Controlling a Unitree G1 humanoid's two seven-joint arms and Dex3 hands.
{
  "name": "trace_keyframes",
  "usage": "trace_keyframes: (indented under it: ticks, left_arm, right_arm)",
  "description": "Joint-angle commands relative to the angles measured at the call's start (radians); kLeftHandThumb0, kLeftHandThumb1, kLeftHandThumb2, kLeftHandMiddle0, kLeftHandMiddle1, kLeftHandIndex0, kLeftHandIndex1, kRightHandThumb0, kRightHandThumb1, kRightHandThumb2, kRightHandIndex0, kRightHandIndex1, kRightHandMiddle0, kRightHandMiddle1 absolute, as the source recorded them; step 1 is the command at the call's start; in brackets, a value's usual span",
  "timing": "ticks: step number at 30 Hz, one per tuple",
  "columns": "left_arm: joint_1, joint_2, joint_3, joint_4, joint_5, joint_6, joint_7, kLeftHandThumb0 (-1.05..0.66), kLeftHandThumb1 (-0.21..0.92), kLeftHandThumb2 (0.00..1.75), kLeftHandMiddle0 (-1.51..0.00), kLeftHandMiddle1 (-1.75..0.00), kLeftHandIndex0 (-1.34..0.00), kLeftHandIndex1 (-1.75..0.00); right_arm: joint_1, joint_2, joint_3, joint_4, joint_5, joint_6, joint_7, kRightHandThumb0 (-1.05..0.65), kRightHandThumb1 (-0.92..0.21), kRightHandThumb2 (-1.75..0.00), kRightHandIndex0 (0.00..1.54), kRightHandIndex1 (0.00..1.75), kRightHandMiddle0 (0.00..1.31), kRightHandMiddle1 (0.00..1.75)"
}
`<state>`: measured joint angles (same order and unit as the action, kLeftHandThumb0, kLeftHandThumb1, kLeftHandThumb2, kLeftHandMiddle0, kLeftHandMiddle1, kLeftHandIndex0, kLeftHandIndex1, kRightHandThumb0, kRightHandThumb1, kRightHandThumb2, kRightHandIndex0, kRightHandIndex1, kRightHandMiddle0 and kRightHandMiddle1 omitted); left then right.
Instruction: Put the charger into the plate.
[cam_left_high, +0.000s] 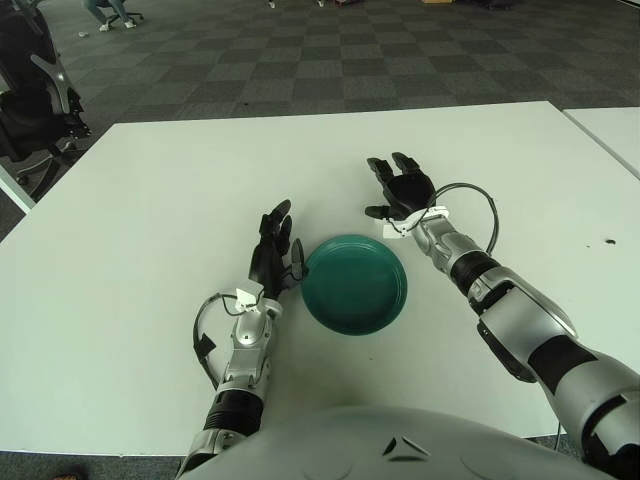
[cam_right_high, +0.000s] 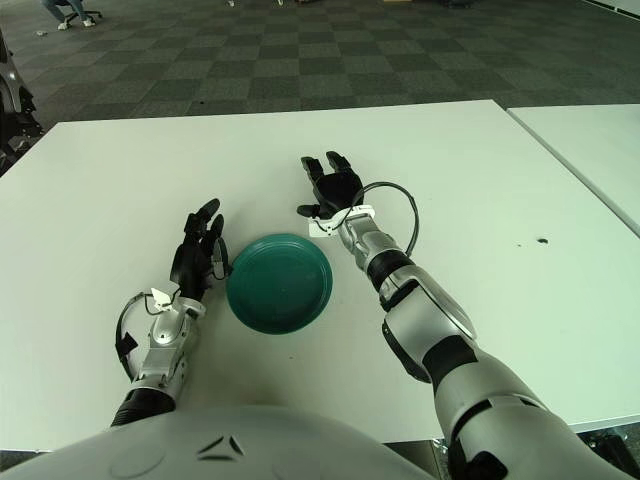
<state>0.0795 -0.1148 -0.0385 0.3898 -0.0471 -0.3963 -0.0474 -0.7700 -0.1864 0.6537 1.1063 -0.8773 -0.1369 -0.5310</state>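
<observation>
A round dark green plate (cam_left_high: 355, 283) lies on the white table (cam_left_high: 150, 200), near its front middle. My left hand (cam_left_high: 273, 245) shows just left of the plate, fingers stretched forward and holding nothing. My right hand (cam_left_high: 400, 185) is behind the plate's right rim, low over the table, fingers spread and holding nothing. No charger shows plainly in either view. The only small white pieces in sight are the fittings at my wrists. Whether anything lies under the right palm is hidden.
A second white table (cam_left_high: 612, 130) stands to the right across a narrow gap. Black equipment (cam_left_high: 30, 90) stands on the floor at the far left. A small dark speck (cam_left_high: 607, 241) marks the table at the right. Carpeted floor lies beyond the far edge.
</observation>
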Motion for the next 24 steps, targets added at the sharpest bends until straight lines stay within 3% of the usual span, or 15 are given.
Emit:
trace_keyframes:
  ticks: [1,15,18,24]
  left_arm:
    - [0.078,-0.051,-0.006,0.123,-0.021,0.024,-0.001,-0.92,0.92,0.97,-0.26,-0.01,0.0,-0.72]
    - [0.066,-0.057,-0.007,0.142,-0.023,0.01,-0.003,-0.91,0.92,0.96,-0.27,-0.01,0.0,-0.77]
    - [0.066,-0.06,-0.014,0.141,-0.021,0.005,-0.008,-0.92,0.92,0.96,-0.28,-0.01,0.0,-0.79]
    - [0.077,-0.067,-0.03,0.118,-0.008,0.007,0.006,-0.9,0.92,0.96,-0.26,0.0,0.0,-0.8]
  right_arm:
    - [-0.001,-0.017,0.02,-0.011,-0.016,0.027,0.063,-0.83,-0.92,-0.63,0.12,0.0,0.0,0.27]
    - [0.035,-0.054,0.072,-0.112,-0.048,0.137,0.221,-0.85,-0.92,-0.67,0.08,0.0,0.0,0.15]
    - [0.001,-0.046,0.077,-0.01,-0.043,0.118,0.223,-0.85,-0.92,-0.68,0.08,0.0,0.0,0.12]
    - [-0.025,-0.026,0.085,0.074,-0.033,0.118,0.26,-0.88,-0.92,-0.71,0.08,0.0,0.0,0.06]
